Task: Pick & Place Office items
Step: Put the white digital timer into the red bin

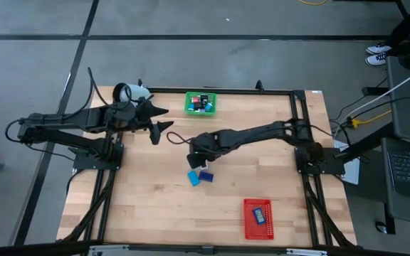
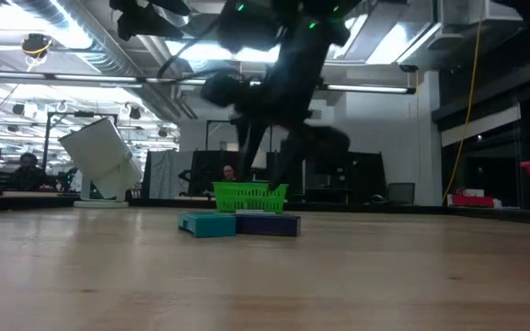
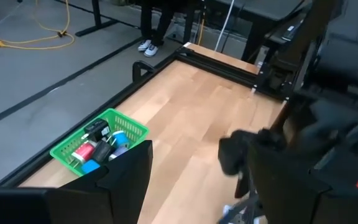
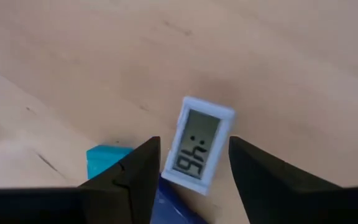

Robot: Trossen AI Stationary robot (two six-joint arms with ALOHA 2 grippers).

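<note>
A small white-blue piece with a grey number display (image 4: 199, 146) lies on the wooden table near its middle. A teal block (image 4: 107, 160) (image 1: 193, 178) and a dark blue block (image 1: 206, 175) lie beside it. My right gripper (image 4: 194, 142) (image 1: 199, 156) hangs just above them, pointing steeply down and open. Its fingers stand on either side of the display piece without touching it. My left gripper (image 1: 164, 119) waits open above the table's far left part. The green tray (image 1: 201, 103) at the far edge holds several office items.
A red mesh tray (image 1: 258, 217) with a blue flat piece stands near the front right. A large white container stands tilted at the far left corner, close to my left arm. Black frame rails (image 1: 297, 128) run along the table's sides.
</note>
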